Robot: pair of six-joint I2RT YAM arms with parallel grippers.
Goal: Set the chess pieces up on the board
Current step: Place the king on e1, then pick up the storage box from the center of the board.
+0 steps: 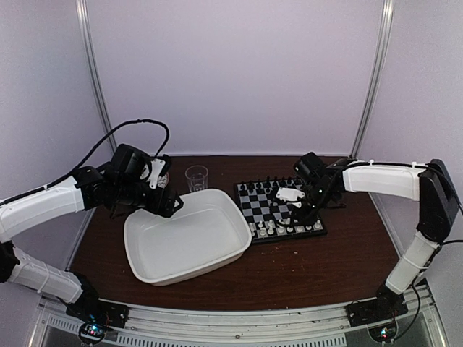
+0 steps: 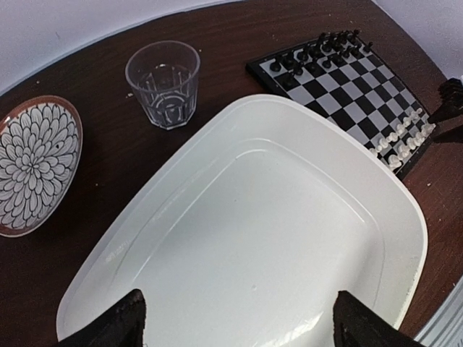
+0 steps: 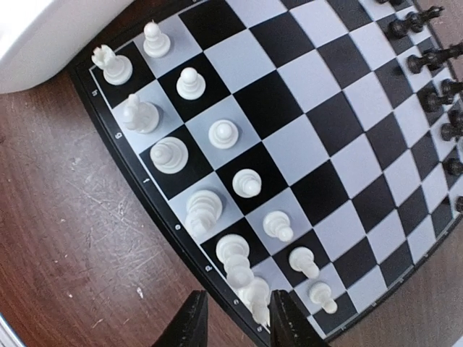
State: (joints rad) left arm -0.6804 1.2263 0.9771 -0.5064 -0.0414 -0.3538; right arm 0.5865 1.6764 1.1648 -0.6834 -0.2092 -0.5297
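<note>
A high rear camera is overlooking everything while both wrist cameras are peering down closer, all sharing the board [image 1: 262, 208].

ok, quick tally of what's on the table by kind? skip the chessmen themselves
chessboard: 1
white tray: 1
clear glass: 1
patterned plate: 1
Total: 4

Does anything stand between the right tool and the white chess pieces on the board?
Nothing visible does. The right tool hangs over the tiny white plastic chess pieces along the edge of the small black-and-white checked chessboard, with one piece seen between its parted jaws.
</note>
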